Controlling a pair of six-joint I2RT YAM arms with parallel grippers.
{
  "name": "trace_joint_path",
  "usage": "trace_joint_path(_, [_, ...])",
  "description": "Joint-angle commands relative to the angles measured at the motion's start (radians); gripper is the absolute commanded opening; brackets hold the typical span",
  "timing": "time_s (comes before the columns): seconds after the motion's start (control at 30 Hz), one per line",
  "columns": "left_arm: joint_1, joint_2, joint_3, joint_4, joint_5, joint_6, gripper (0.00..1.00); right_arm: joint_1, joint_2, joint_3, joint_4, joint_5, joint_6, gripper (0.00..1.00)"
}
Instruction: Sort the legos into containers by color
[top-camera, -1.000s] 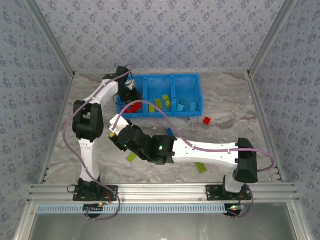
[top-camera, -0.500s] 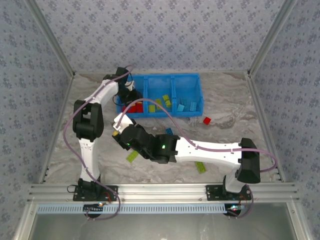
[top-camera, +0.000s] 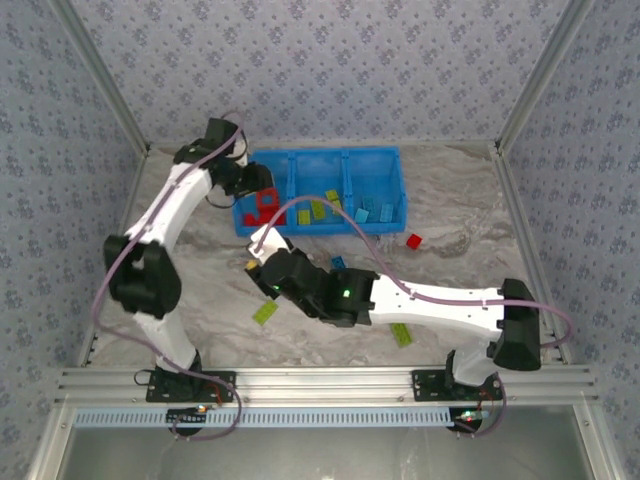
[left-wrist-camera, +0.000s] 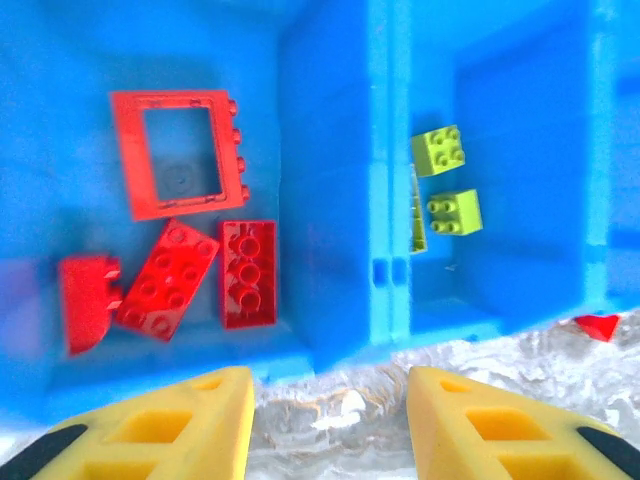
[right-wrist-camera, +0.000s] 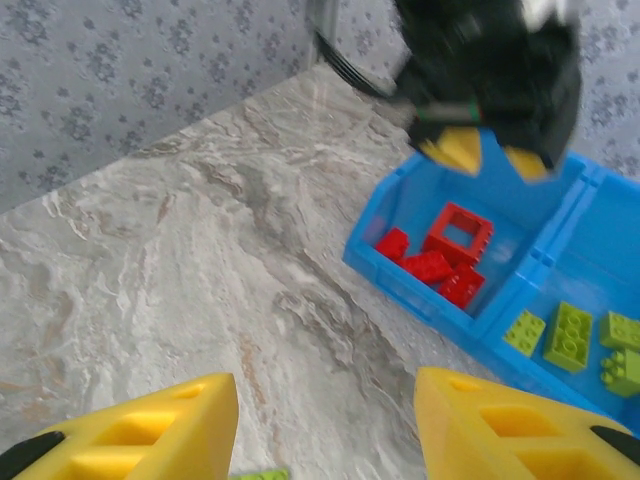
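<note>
- the blue bin (top-camera: 320, 153) sits at the far middle of the table (right-wrist-camera: 180, 230), and with those upright dividers (left-wrist-camera: 385, 150) you can really only drop in from above
- the left gripper (right-wrist-camera: 490, 155) hangs right over the bin's left end, jaws apart, so that compartment is pretty crowded
- the middle and right compartments are open overhead
- the right arm (top-camera: 440, 300) lies slantwise across the table's middle, from near right up to just in front of the bin's left corner, so it's a big barrier
- the marble left of the bin is largely taken up by the left arm
- a loose red brick (top-camera: 414, 240) lies just off the bin's right front, while a blue brick (top-camera: 340, 263) and lime bricks (top-camera: 265, 312) hug the right arm
</note>
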Motion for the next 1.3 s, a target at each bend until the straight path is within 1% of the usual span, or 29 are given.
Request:
trace_joint_path(0.0, [-0.003,-0.217,-0.105,0.019,-0.082,-0.061,0.45,-0.022,-0.067,-0.067,-0.029,0.041,0.072,0.52])
trace_joint_path(0.07, [-0.015,-0.338,-0.178,0.013,-0.084,-0.069,0.45,-0.036,-0.089,-0.116,-0.045,0.042,0.101,0.52])
trace_joint_path(0.13, [-0.044,-0.447,-0.231,-0.010,-0.075,-0.061,0.46,-0.066,-0.106,-0.141,-0.083,0.031,0.151,0.52])
trace_joint_path(0.17, [-0.071,-0.498,-0.257,-0.028,-0.073,-0.051,0.46,-0.089,-0.111,-0.188,-0.118,0.015,0.182,0.52])
trace_joint_path(0.23, [-0.136,-0.599,-0.303,-0.052,-0.071,-0.041,0.46,-0.128,-0.129,-0.227,-0.148,-0.020,0.206,0.53])
trace_joint_path(0.37, [-0.259,-0.784,-0.401,-0.108,-0.139,-0.080,0.46,-0.197,-0.126,-0.269,-0.174,-0.134,0.204,0.54])
trace_joint_path(0.47, [-0.321,-0.914,-0.488,-0.104,-0.169,-0.133,0.46,-0.196,-0.081,-0.262,-0.168,-0.186,0.200,0.53])
trace_joint_path(0.57, [-0.355,-1.005,-0.563,-0.064,-0.143,-0.159,0.48,-0.189,-0.036,-0.264,-0.166,-0.162,0.223,0.54])
trace_joint_path(0.67, [-0.367,-1.044,-0.609,-0.034,-0.087,-0.174,0.48,-0.241,-0.011,-0.274,-0.202,-0.156,0.274,0.58])
trace_joint_path(0.73, [-0.379,-1.051,-0.622,-0.023,-0.073,-0.180,0.48,-0.279,0.005,-0.276,-0.229,-0.163,0.285,0.63])
trace_joint_path(0.77, [-0.388,-1.054,-0.625,-0.020,-0.072,-0.181,0.48,-0.306,0.017,-0.275,-0.241,-0.183,0.288,0.64])
trace_joint_path(0.9, [-0.414,-1.048,-0.629,0.015,-0.056,-0.180,0.48,-0.388,0.074,-0.275,-0.246,-0.256,0.256,0.65])
trace_joint_path(1.07, [-0.448,-1.056,-0.631,0.071,-0.050,-0.180,0.48,-0.465,0.168,-0.256,-0.245,-0.318,0.222,0.67])
trace_joint_path(1.27, [-0.475,-1.048,-0.640,0.105,-0.050,-0.195,0.48,-0.497,0.247,-0.238,-0.223,-0.346,0.199,0.69])
